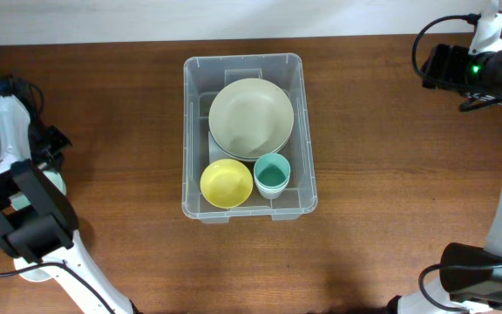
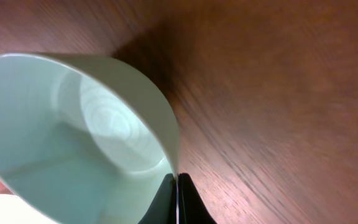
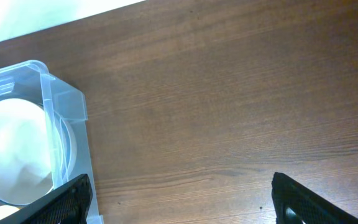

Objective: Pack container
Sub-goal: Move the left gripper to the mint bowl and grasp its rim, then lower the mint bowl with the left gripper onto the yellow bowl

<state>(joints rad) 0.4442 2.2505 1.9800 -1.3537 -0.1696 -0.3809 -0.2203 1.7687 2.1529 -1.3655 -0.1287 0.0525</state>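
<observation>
The container (image 1: 192, 131) sits mid-table near the far edge, holding a large pale bowl (image 1: 251, 116), a yellow bowl (image 1: 227, 183) and a teal cup (image 1: 272, 174). The table (image 1: 373, 174) lies open on both sides. Well left, the left gripper (image 2: 178, 198) pinches the rim of a mint bowl (image 2: 73, 137). Far right, the right gripper (image 3: 180, 183) gapes wide, holding nothing.

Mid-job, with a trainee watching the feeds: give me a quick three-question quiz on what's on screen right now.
1. True or false: the yellow bowl sits inside the container.
2. What is the left gripper shut on? A: the yellow bowl; B: the rim of the pale green bowl; C: the container's wall.
3. Fill in: the right gripper is ____, holding nothing.
Key: 1 true; 2 B; 3 open.
</observation>
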